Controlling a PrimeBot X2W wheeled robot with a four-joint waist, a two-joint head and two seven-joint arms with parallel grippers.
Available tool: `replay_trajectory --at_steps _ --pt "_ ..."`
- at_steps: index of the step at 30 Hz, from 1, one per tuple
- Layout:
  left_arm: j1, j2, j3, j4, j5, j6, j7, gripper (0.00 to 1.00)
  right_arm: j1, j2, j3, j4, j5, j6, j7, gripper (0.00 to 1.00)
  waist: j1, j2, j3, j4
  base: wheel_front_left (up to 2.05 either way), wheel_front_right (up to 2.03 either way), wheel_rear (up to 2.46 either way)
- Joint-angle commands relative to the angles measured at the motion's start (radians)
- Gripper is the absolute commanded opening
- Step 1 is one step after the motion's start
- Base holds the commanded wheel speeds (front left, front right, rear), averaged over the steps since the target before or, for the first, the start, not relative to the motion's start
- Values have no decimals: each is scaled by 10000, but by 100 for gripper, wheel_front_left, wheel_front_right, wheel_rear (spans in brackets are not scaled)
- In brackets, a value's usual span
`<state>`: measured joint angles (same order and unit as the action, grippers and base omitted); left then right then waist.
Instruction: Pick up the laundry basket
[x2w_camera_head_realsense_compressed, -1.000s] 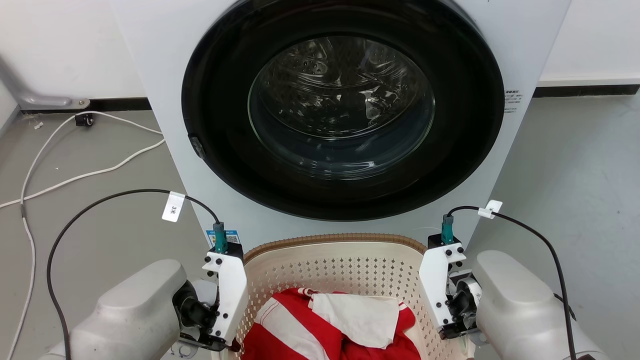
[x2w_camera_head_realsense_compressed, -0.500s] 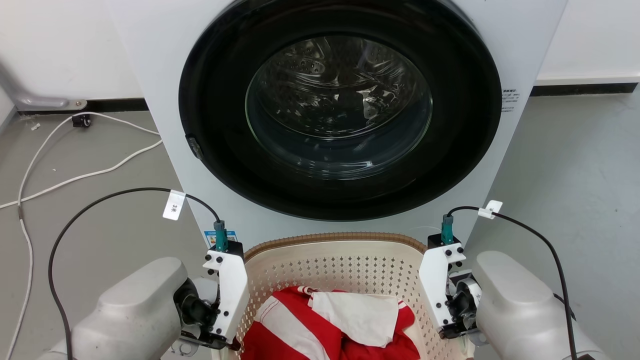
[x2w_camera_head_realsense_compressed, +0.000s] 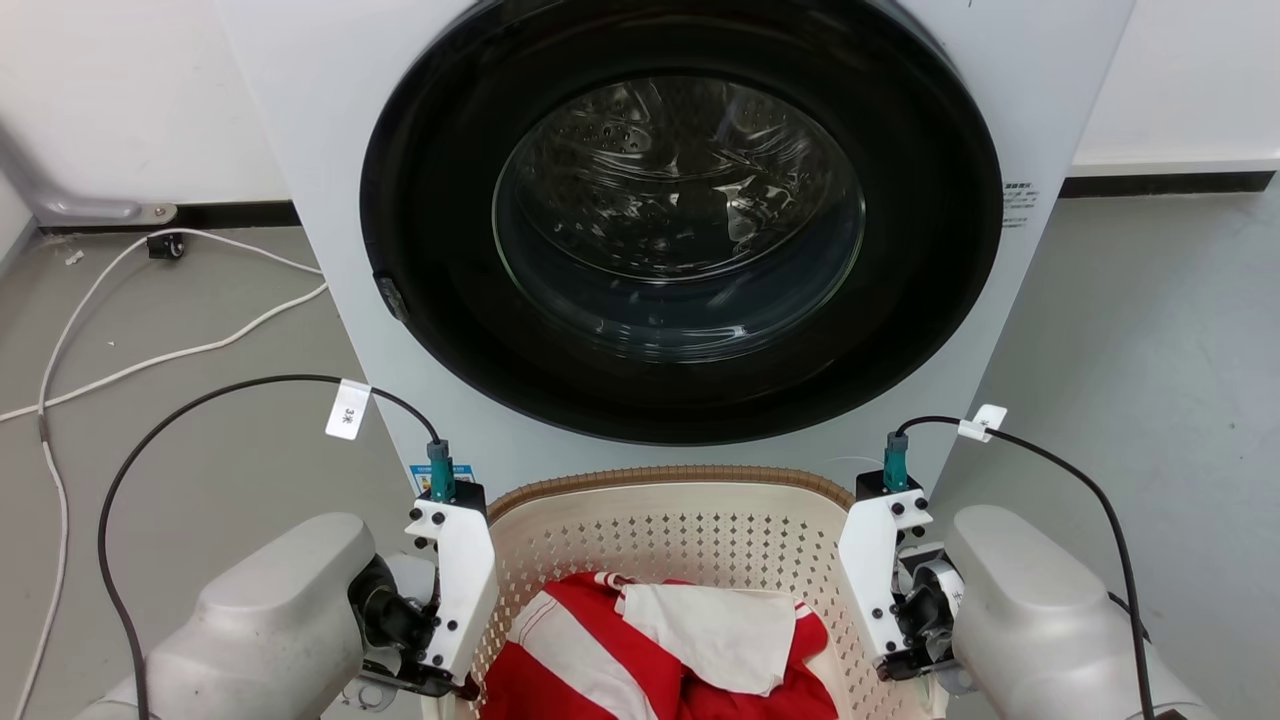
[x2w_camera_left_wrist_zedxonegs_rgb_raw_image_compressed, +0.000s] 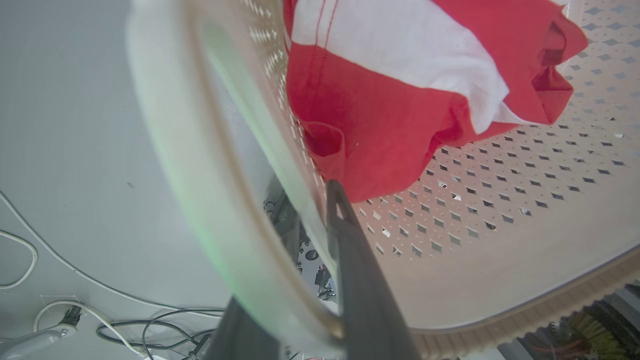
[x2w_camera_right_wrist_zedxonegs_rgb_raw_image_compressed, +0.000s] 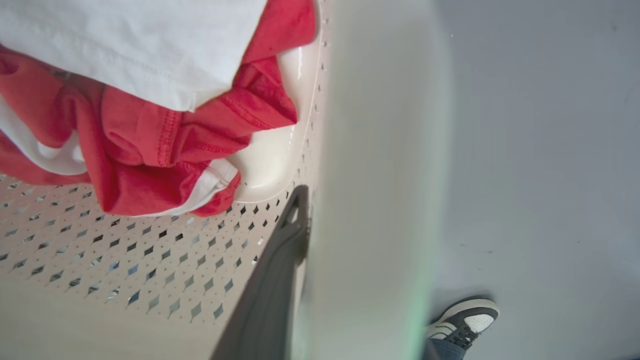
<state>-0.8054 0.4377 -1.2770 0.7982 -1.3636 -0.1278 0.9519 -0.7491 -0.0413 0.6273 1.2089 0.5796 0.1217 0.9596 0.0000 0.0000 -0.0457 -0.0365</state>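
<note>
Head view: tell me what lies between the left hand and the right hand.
The laundry basket spans the gap between the left hand and the right hand, holding red-and-white clothing; the head view shows it.

Tag (x2w_camera_head_realsense_compressed: 347, 410) on black cable (x2w_camera_head_realsense_compressed: 290, 378): "3米".

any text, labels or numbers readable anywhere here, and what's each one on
"3米": left cable tag, white, on the left arm's black cable
right cable tag: too small to read
side sticker on the washer front, right of the door: print too small to read
blue sticker low on the washer: partly hidden, unreadable
laundry basket: no text seen
</note>
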Motion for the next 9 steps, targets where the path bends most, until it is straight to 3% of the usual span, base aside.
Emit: replay_trajectory --at_steps 1,9 --pt "-103 158 -66 108 170 -38 50 0 42 -162 165 41 -127 165 8 0 0 0 -9 -2 0 0 0" --pt "-63 91 -66 217 208 -38 -42 0 67 -162 262 70 -25 165 -57 0 0 0 -70 1 0 0 0"
